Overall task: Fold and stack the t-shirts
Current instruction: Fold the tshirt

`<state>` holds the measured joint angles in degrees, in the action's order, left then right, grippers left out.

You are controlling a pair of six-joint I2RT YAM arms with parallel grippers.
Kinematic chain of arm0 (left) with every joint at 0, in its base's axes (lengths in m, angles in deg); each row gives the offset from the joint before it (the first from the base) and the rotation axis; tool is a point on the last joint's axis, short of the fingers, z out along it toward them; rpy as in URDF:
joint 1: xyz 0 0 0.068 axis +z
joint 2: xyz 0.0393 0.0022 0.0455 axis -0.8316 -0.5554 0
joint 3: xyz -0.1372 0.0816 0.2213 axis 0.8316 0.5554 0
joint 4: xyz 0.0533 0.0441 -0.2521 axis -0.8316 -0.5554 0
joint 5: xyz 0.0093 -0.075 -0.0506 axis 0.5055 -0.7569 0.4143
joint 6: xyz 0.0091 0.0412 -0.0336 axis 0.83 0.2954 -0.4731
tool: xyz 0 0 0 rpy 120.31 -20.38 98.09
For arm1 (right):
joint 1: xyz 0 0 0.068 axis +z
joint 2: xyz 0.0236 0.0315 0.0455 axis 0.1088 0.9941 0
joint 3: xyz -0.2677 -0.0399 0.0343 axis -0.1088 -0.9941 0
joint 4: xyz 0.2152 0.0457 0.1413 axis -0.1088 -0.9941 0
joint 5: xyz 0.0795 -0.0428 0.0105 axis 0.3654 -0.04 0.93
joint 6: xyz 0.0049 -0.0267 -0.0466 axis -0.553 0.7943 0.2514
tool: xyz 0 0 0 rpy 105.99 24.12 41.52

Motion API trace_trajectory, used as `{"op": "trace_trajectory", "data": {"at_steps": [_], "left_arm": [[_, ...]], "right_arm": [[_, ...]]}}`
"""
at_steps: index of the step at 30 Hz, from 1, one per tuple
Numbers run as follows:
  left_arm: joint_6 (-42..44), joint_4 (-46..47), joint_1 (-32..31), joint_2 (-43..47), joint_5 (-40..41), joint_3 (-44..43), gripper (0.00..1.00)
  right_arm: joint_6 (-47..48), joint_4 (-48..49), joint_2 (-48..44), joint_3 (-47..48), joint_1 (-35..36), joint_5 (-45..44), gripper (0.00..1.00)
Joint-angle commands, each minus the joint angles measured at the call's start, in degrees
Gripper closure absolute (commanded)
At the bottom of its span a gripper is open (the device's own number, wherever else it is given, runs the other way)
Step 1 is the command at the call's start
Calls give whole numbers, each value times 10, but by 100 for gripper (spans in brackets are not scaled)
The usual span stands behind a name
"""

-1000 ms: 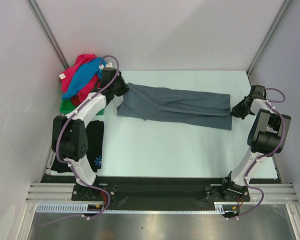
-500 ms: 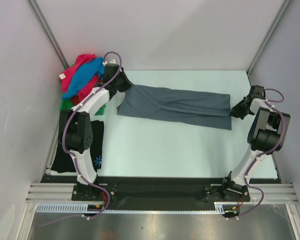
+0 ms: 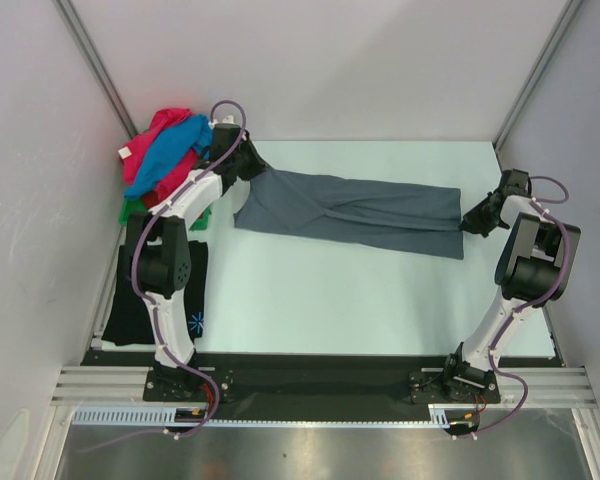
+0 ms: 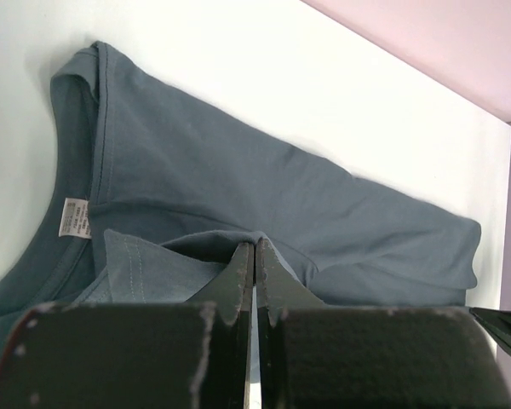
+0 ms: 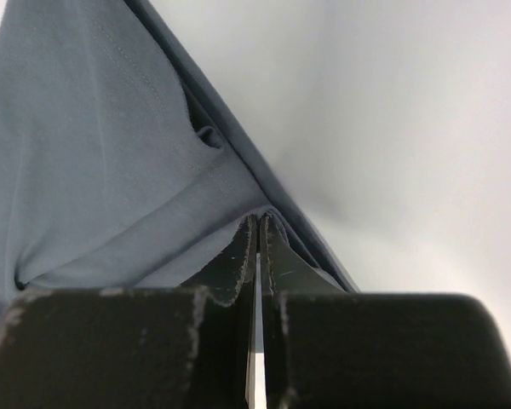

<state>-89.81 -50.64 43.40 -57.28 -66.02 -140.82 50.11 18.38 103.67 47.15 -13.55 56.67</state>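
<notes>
Apparently taut, grey t-shirt (image 3: 350, 212) — left gripper (image 4: 254, 249), right gripper (image 5: 257, 223) clamped on its ends, black t-shirt (image 3: 118, 318) half-hidden under left arm (image 3: 180, 215)

Plain slate-grey t-shirt (image 3: 350, 212) (white label (image 4: 75, 216))
</notes>
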Motion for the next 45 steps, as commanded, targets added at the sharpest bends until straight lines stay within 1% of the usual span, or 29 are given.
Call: {"op": "trace_trajectory", "data": {"at_steps": [1,5,17,21,23,25,26,27,29,30,31,32,33,34,35,36,37,39,40,41,42,43,44,45], "left_arm": [[-10,14,11,-7,0,-36,100],[-12,14,16,-14,6,-40,100],[-19,14,19,-64,-13,-89,100],[-19,10,20,-78,-14,-103,100],[-13,10,20,-87,-9,-110,99],[4,11,21,-97,-8,-126,93],[24,9,21,-105,-6,-134,86],[30,8,21,-109,0,-139,81],[50,4,21,-120,0,-160,67],[59,-25,21,-123,2,-174,63],[69,-39,18,-123,12,-201,58],[90,-51,17,-119,18,-207,54],[97,-59,16,-104,23,-211,52],[100,-69,16,-91,27,-202,52],[99,-69,16,-78,25,-191,50],[98,-67,15,-48,16,-177,50],[97,-59,11,-35,9,-143,49],[89,-40,6,6,-20,-100,48],[87,-28,-3,18,-29,-49,48],[83,-19,-8,31,-49,-23,49],[82,10,-11,41,-58,4,50],[78,28,-22,58,-71,56,51],[70,45,-28,61,-80,78,52],[69,71,-41,63,-102,97,53]], "right_arm": [[6,10,10,31,-7,-2,100],[9,10,11,36,-8,-4,100],[6,12,26,49,-10,1,100],[6,13,33,54,-10,5,95],[8,16,37,59,-10,6,89],[23,1,42,87,-11,-4,83],[30,-10,44,102,-15,-20,75],[40,-16,39,119,-17,-31,70],[48,-17,12,117,-17,-65,59],[61,-18,-2,111,-12,-70,56],[66,-22,-14,107,-8,-76,53],[70,-24,-42,103,-3,-81,48],[74,-27,-55,96,12,-80,48],[76,-24,-71,74,25,-81,47],[79,-18,-101,60,40,-79,43],[81,-5,-112,46,80,-75,42],[78,1,-122,35,100,-72,41],[73,25,-129,9,144,-55,41],[69,33,-125,6,188,-52,41],[61,41,-121,5,213,-52,41],[60,62,-103,7,231,-45,41],[53,73,-95,9,267,-26,41],[35,86,-83,10,280,-19,46],[21,124,-70,7,296,-10,50]]}}
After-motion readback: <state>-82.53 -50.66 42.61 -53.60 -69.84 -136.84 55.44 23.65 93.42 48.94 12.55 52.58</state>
